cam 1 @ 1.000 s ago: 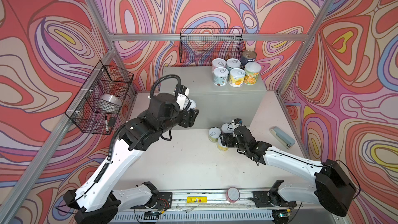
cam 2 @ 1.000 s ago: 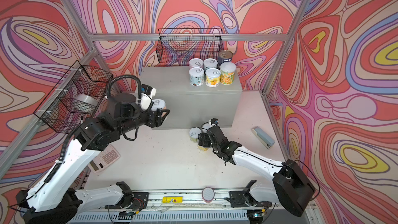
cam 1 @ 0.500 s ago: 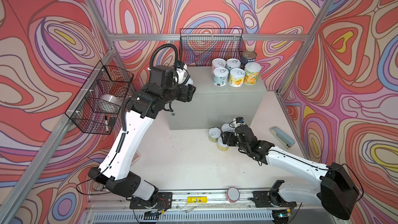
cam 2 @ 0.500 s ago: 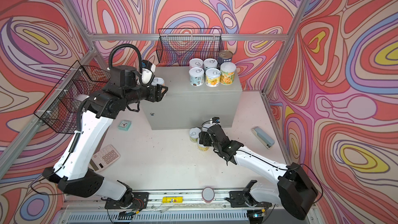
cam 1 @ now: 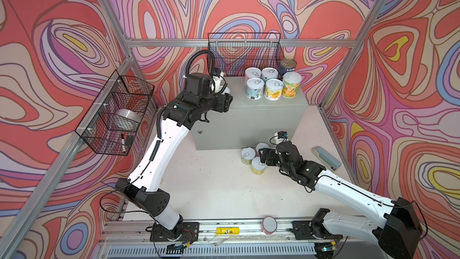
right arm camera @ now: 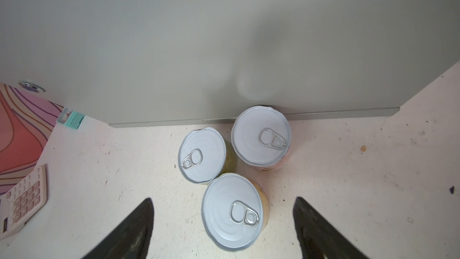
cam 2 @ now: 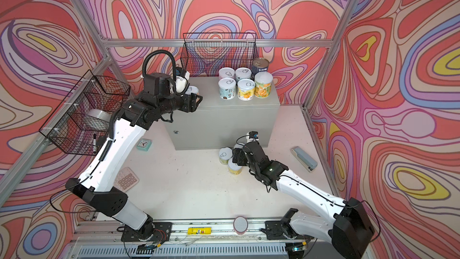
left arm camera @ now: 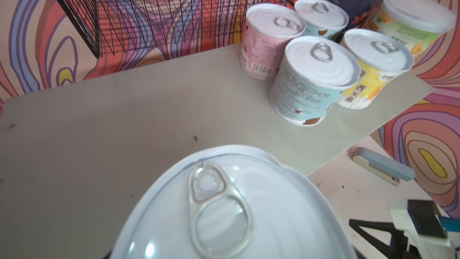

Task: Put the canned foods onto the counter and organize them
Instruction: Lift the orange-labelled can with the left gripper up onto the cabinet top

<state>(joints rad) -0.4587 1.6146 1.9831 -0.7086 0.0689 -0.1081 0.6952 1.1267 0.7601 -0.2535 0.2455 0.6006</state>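
My left gripper [cam 1: 225, 97] is shut on a white-lidded can [left arm camera: 224, 208] and holds it just above the left part of the counter [cam 1: 249, 120], a light-grey metal box; the can hides its fingers in the left wrist view. Several canned foods [cam 1: 270, 83] stand grouped at the counter's back right, among them a dark-blue can [cam 1: 287, 67] and an orange-fruit can [cam 1: 291, 84]. Three cans stand on the table by the counter's front. My right gripper [right arm camera: 223, 198] is open above them, with nothing between its fingers [right arm camera: 134, 227].
A wire basket [cam 1: 244, 53] hangs on the back wall above the counter, another [cam 1: 117, 113] on the left wall. A grey stapler [cam 1: 326, 158] lies at the right, a calculator [cam 2: 127, 179] and teal clock [cam 2: 143, 145] at the left. A pink roll [cam 1: 268, 225] and yellow tube [cam 1: 227, 230] lie on the front rail.
My left arm has moved with its can from in front of the counter to above its left top. The right gripper has stayed by the three cans.
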